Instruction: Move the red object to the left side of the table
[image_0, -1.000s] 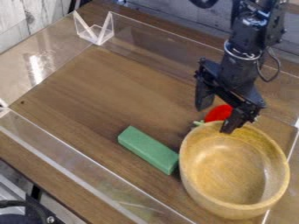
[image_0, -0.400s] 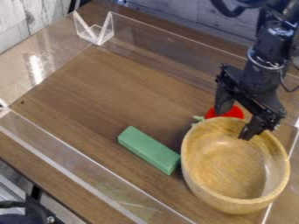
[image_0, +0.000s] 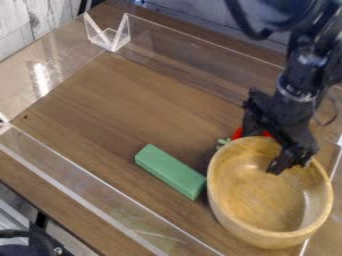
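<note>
- The red object (image_0: 250, 128), a small toy fruit, sits on the table (image_0: 147, 95) and shows only partly, tucked under the spread fingers of the gripper (image_0: 269, 135) at the right side of the tabletop.
- The gripper points down over it with its jaws standing wide open; one dark finger (image_0: 249, 124) is right over the fruit, the other (image_0: 286, 158) reaches down over the far rim of the bowl. Whether either finger touches the fruit cannot be told.
- A wooden bowl (image_0: 267, 192) lies just in front of the fingers, its rim close beside the fruit.
- A green block (image_0: 170, 170) lies flat to the left of the bowl, well left of the fingers and nearer the camera.
- Clear low walls (image_0: 80, 190) border the tabletop, and a small clear stand (image_0: 107, 33) sits far off at the back left corner.
</note>
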